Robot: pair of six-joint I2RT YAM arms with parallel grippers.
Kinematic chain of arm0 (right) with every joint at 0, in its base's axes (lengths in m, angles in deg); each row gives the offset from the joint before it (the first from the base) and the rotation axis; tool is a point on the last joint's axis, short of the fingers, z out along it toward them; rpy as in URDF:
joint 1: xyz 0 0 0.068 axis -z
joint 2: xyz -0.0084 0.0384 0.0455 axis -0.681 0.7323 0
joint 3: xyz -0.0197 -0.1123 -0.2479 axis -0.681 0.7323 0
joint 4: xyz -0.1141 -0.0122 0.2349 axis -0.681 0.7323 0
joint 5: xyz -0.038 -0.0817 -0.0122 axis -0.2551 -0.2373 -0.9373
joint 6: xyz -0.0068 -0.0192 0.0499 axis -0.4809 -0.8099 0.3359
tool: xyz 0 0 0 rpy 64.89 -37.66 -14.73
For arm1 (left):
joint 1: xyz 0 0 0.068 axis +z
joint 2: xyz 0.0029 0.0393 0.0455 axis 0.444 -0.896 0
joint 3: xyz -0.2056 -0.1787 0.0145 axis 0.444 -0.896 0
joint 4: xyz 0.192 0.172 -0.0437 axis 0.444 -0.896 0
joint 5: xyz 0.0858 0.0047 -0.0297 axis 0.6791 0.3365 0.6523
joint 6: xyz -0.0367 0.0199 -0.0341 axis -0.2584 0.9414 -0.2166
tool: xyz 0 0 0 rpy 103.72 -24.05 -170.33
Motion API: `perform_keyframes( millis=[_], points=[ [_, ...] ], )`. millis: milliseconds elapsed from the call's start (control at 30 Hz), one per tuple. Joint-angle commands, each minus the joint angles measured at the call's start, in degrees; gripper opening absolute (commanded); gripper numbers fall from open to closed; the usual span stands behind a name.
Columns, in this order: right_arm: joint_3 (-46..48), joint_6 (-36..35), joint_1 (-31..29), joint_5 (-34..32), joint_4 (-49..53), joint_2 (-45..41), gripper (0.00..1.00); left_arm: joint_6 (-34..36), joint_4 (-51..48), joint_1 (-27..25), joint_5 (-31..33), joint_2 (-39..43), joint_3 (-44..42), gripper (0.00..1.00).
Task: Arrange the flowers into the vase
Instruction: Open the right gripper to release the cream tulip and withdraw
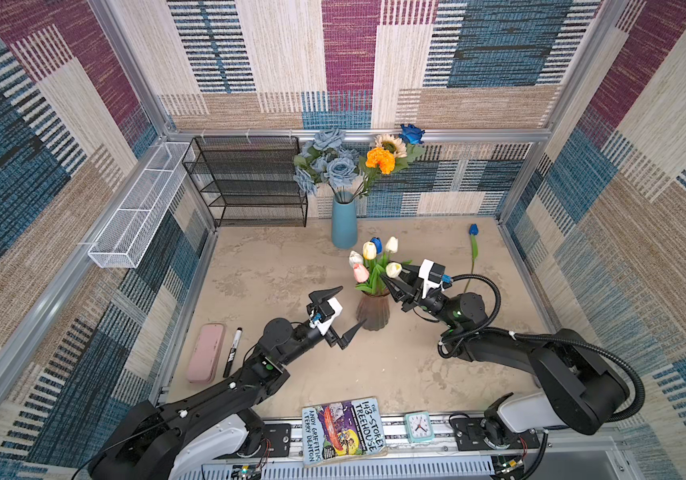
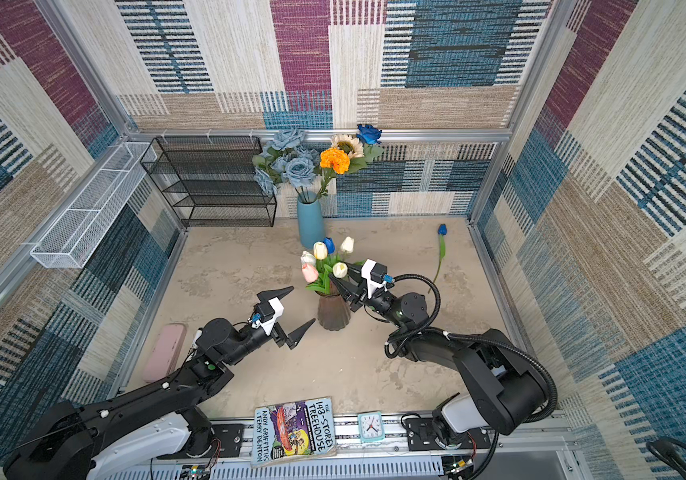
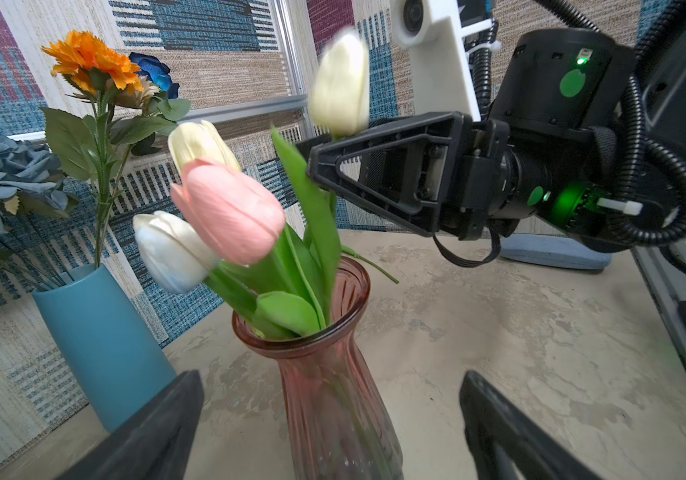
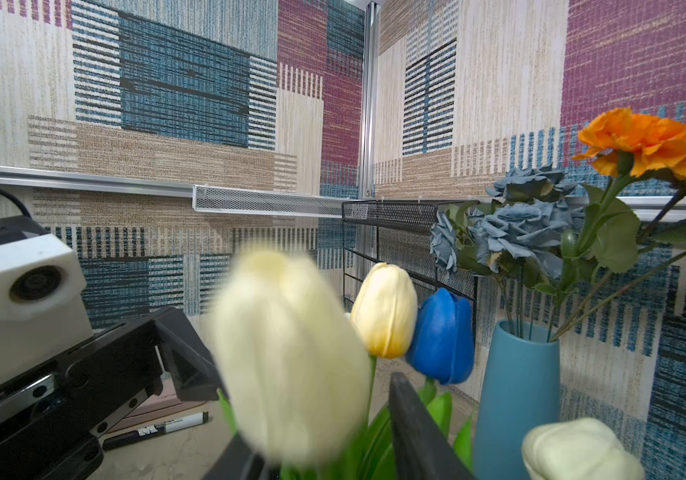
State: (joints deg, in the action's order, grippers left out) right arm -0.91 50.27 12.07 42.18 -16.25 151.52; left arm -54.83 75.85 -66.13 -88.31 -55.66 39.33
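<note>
A ribbed pink glass vase [image 1: 372,309] [image 2: 333,311] [image 3: 333,395] stands mid-table and holds several tulips, among them a pink one [image 1: 361,273] [image 3: 229,212], a yellow one [image 4: 385,309] and a blue one [image 4: 443,336]. My right gripper [image 1: 389,286] [image 2: 339,289] [image 4: 320,419] is at the vase mouth, jaws apart around the stem of a cream tulip [image 1: 394,269] [image 3: 341,83] [image 4: 287,353], which is blurred. My left gripper [image 1: 354,303] [image 2: 304,303] [image 3: 331,380] is wide open beside the vase's body, touching nothing. One blue tulip [image 1: 473,230] [image 2: 442,230] lies on the table at the far right.
A blue vase [image 1: 344,222] at the back holds dusty-blue roses, an orange marigold, a sunflower and a deep-blue rose. A black mesh rack [image 1: 250,183] and white wire basket [image 1: 137,208] stand back left. Pink case [image 1: 206,352], marker [image 1: 232,352], book [image 1: 343,430] and clock [image 1: 418,427] lie near the front.
</note>
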Motion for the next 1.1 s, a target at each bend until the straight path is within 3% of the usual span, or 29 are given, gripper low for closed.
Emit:
perform_keyframes(
  millis=[0, 167, 400, 533, 600, 733, 867, 933, 1000, 1067],
  points=[
    [-0.03, -2.04, -0.09, -1.86, 2.23, -1.54, 0.47, -0.26, 2.43, 0.07, 0.67, 0.18, -0.06, 0.99],
    [-0.8, -4.32, -0.09, -2.78, 7.79, -4.66, 0.56, -0.25, 2.27, 0.1, 0.68, 0.35, -0.1, 0.99],
    [-3.25, -8.73, -0.09, -6.48, 20.02, -11.48, 0.84, -0.17, 1.66, 0.13, 0.68, 1.13, -0.09, 0.99],
    [-7.05, -10.17, 0.0, -9.64, 28.18, -14.88, 0.89, -0.18, 1.22, 0.09, 0.18, 1.32, 0.65, 0.99],
    [-9.13, -10.72, 0.0, -10.54, 31.19, -16.25, 0.9, -0.22, 0.87, 0.13, -0.43, 1.66, 1.02, 0.99],
    [-16.36, -6.96, 2.42, -18.86, 41.1, -16.87, 0.89, -0.35, -0.24, 0.1, -1.99, 3.2, 1.82, 0.99],
    [-23.65, 1.89, 13.68, -18.91, 53.86, -12.95, 0.74, -0.29, -0.61, 0.12, -4.15, 5.75, 1.3, 0.99],
    [-27.59, 3.62, 18.92, -22.48, 61.53, -9.02, 0.65, 0.3, -2.07, 0.15, -5.88, 7.32, 1.27, 0.99],
    [-30.2, 4.0, 22.83, -26.81, 67.07, -5.52, 0.64, 0.75, -4.41, 0.08, -7.14, 8.89, 1.41, 0.99],
    [-32.1, 4.09, 27.44, -26.95, 71.44, -2.03, 0.63, 0.87, -6.75, 0.13, -7.78, 10.27, 1.07, 0.99]
  ],
)
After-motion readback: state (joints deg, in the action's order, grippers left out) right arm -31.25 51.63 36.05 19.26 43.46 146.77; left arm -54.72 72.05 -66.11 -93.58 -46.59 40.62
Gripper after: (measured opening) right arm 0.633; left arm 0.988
